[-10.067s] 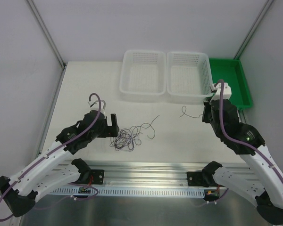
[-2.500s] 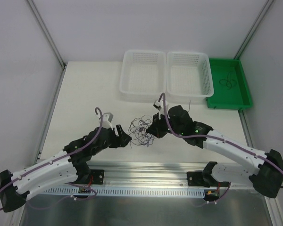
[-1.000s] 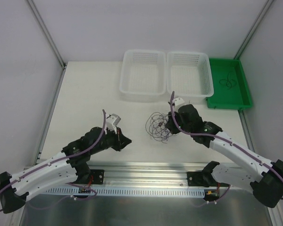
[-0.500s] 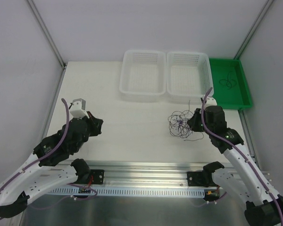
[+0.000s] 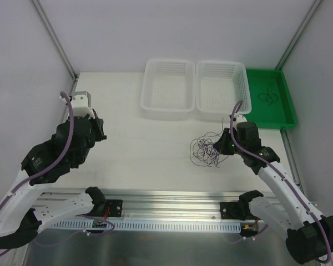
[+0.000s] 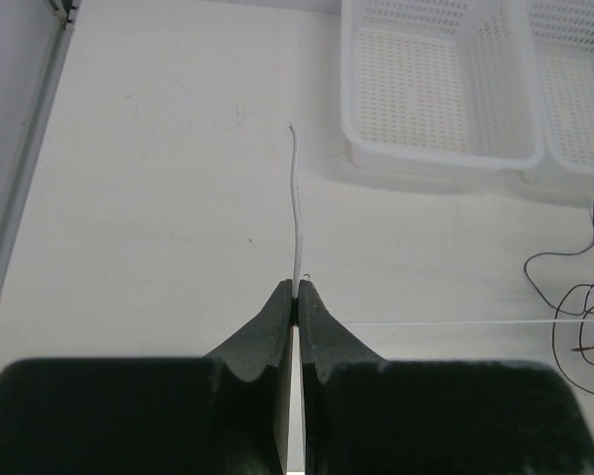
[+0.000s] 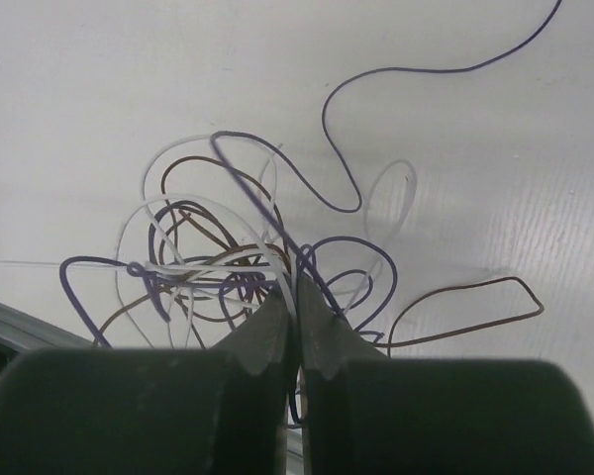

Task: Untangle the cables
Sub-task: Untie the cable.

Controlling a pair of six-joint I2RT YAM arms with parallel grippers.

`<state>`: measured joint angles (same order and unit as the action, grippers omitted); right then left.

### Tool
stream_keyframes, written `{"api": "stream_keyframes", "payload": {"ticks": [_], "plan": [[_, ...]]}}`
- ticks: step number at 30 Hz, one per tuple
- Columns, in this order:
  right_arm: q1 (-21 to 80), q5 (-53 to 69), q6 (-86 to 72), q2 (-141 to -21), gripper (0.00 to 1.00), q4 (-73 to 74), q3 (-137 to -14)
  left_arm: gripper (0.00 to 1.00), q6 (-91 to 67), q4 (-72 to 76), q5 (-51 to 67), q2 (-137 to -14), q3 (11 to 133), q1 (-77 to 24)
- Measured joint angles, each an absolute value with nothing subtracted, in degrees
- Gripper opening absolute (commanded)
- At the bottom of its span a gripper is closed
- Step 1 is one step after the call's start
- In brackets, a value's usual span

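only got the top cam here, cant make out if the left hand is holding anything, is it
observer: yes. In the left wrist view the left hand is shut on a thin white wire, whose free end sticks out past the fingertips.
operator: does that wire reach the knot
observer: it seems to. A hair-thin white line runs straight from the hand to the tangled bundle of thin purple, brown and white wires at that view's right edge.
operator: and the right hand, what has it got
observer: in the right wrist view the right hand is shut on the bundle itself, with a white and a purple strand running in between its tips.
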<state>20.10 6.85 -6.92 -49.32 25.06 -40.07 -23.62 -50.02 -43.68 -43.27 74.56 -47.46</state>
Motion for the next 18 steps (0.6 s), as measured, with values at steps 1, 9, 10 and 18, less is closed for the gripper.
{"api": "stream_keyframes", "payload": {"ticks": [1, 9, 10, 18], "plan": [[20.10, 7.25, -7.09, -49.69, 0.06, 24.38, -39.68, 0.00, -22.41, -50.43, -44.18, -44.49, 76.53, -47.44], [17.93, 2.13, -6.61, -56.25, 0.13, 25.91, -32.95, 0.00, -8.71, -50.94, -54.24, -51.48, 101.51, -45.39], [17.93, 2.35, -6.59, -56.73, 0.13, 25.91, -32.60, 0.00, -7.70, -50.61, -54.28, -52.12, 103.77, -45.39], [18.94, 3.49, -5.63, -55.92, 0.48, 26.13, -32.18, 0.00, -4.93, -48.77, -52.10, -54.30, 96.77, -45.28]]}}
